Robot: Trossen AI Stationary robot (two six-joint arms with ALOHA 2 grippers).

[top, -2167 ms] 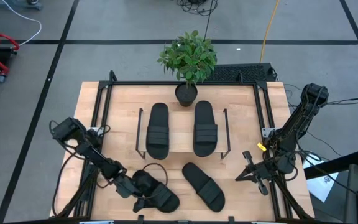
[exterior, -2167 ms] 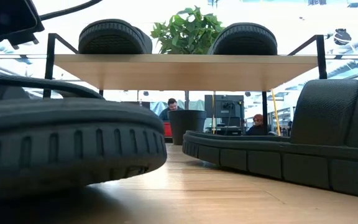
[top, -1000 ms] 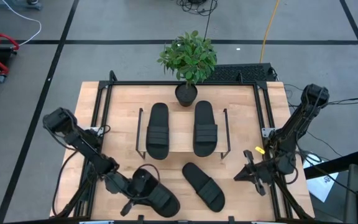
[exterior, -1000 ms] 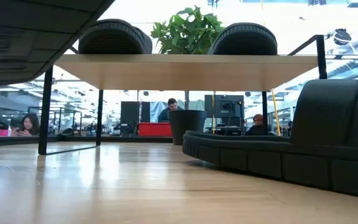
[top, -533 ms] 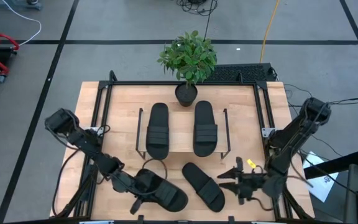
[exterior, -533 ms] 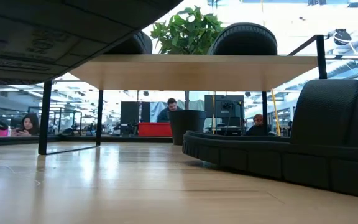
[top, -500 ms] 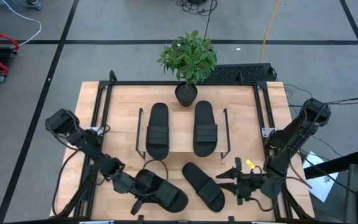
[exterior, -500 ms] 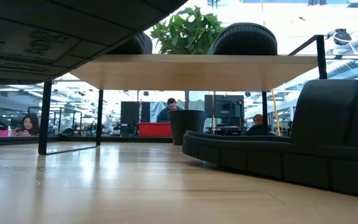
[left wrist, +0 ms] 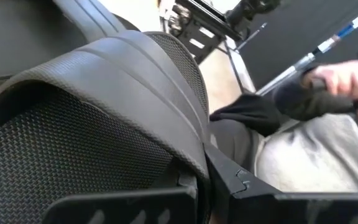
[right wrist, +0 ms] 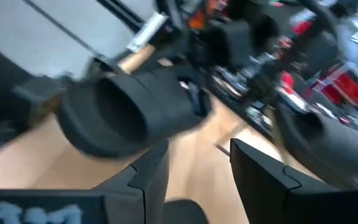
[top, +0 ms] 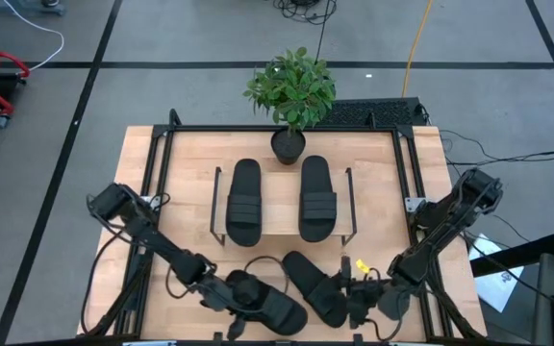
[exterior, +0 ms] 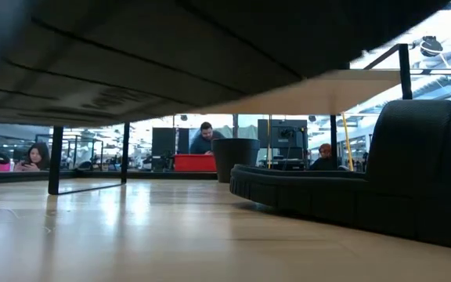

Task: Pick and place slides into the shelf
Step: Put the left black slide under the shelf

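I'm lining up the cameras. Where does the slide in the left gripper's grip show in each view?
High view: held slide by the table's front edge, at the left gripper.
Low view: held slide, its underside, fills the top.
Left wrist view: held slide, its ribbed strap, fills the left half.
Right wrist view: held slide, left of centre.
Shared landmark: loose slide on the table.

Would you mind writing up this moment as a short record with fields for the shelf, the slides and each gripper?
shelf: the shelf stands mid-table, in front of a potted plant
slides on shelf: two slides, left one and right one, side by side on the top board
slides off shelf: two, at the table's near edge
left gripper: left gripper shut on the lifted slide, raised off the table
right gripper: right gripper open, beside the slide on the table, not holding it
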